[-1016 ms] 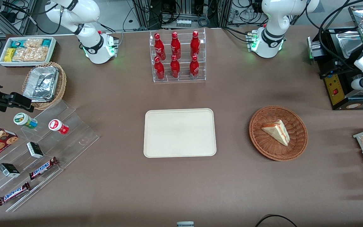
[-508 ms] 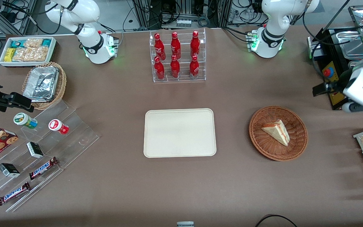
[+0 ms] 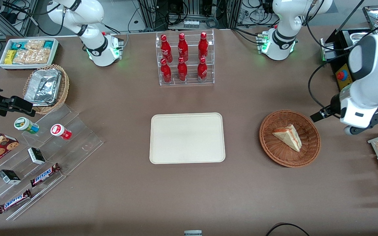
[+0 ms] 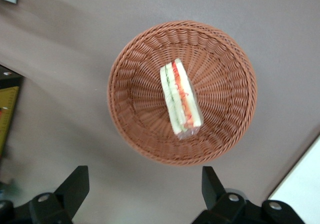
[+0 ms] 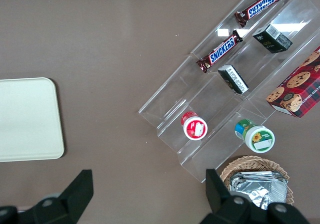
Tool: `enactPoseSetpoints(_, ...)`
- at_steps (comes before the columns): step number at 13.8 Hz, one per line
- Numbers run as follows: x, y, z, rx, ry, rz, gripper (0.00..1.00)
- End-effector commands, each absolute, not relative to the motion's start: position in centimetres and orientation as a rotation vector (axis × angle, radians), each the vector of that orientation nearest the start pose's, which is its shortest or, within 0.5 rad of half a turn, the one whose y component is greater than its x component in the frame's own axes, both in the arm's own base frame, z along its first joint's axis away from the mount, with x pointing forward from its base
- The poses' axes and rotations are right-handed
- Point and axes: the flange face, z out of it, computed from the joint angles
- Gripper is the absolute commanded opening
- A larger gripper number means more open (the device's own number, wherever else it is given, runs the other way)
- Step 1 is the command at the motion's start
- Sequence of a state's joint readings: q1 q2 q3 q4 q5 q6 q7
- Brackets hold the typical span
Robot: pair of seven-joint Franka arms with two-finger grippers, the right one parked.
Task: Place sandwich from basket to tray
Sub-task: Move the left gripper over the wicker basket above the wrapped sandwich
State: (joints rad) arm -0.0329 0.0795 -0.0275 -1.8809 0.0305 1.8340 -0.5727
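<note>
Gripper mine, fingers spread wide, pointing straight down, hovering above table just beside basket, holding nothing. Sandwich lies in basket centre. Tray well apart, bare.

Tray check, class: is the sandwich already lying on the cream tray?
No: the sandwich lies in the basket, the tray is bare, and the open tool hangs above the basket.
</note>
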Motion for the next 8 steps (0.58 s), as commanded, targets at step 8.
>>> enactPoseSetpoints(8,52.5,-5.9,36.2,-2.963,-1.03,-0.033,0.99)
